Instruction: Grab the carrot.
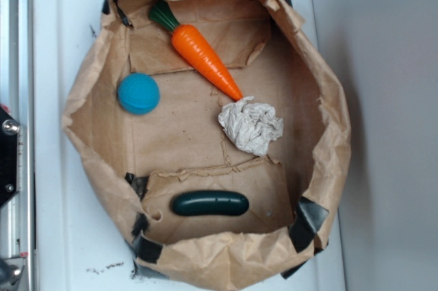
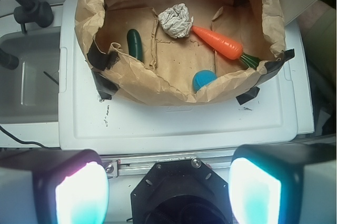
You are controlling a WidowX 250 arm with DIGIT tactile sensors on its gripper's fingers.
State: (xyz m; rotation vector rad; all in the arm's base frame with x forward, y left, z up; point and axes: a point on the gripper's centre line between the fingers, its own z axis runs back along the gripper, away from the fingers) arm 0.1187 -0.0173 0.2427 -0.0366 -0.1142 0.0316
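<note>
Nothing of the grab is being shown as done. The hand (image 2: 168, 182) is being held well back from the open brown paper bag (image 2: 121, 74), its two pale fingers (image 2: 79, 192) spread wide at the bottom of the wrist frame, with nothing between them. The approach, descent and closing are all judged to be left.

The glossy orange plastic carrot with a dark green stem (image 1: 203, 53) is being seen untouched on the bag's floor, in the upper middle of the exterior frame. Its long axis is lying diagonally: stem toward the upper left, tip toward the lower right, just beside a crumpled white paper wad (image 1: 251, 125). A blue ball (image 1: 138, 94) is lying apart at left; a dark green cucumber-shaped toy (image 1: 209, 203) near the bottom. The bag is resting on a white desk (image 2: 179, 121).
</note>
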